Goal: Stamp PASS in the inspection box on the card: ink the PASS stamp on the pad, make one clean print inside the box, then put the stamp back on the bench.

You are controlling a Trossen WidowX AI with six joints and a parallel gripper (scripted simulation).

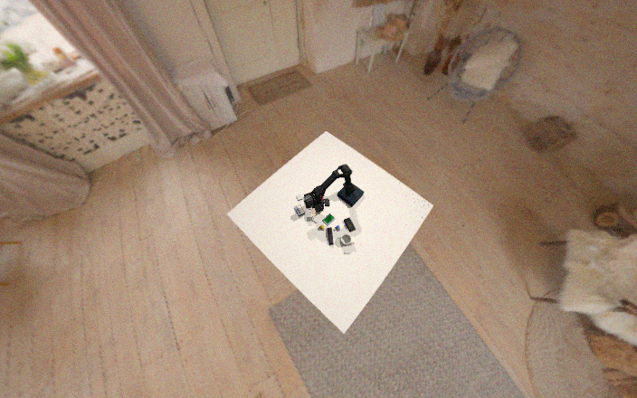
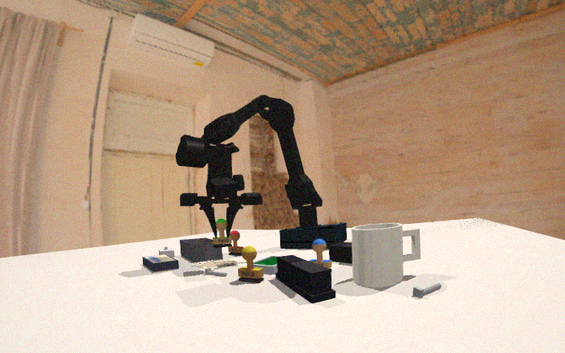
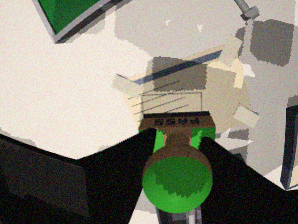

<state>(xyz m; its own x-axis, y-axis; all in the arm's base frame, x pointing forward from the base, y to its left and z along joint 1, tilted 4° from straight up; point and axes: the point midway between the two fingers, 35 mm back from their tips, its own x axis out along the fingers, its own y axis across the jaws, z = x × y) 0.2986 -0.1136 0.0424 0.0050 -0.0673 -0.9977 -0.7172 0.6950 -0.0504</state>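
Note:
My gripper (image 2: 221, 234) (image 3: 178, 140) is shut on the PASS stamp (image 2: 221, 241) (image 3: 177, 182), which has a green knob and a wooden body. It holds the stamp upright above the card (image 2: 214, 265) (image 3: 220, 97). In the wrist view, the stamp's lettered edge lies just below the thin outlined inspection box (image 3: 202, 101) and hides its lower edge. Thin slanting lines cross the box's left part. The stamp's underside is hidden. The green ink pad (image 1: 328, 219) (image 2: 270, 262) (image 3: 70, 17) lies beside the card, at the upper left in the wrist view.
A red-knobbed stamp (image 2: 234, 235) stands close behind my gripper. A yellow-knobbed HOLD stamp (image 2: 249, 254) and a blue-knobbed stamp (image 2: 319, 245) stand near the pad. A long black block (image 2: 304, 276), a grey mug (image 2: 376, 257) and a dark box (image 2: 200, 249) stand around them.

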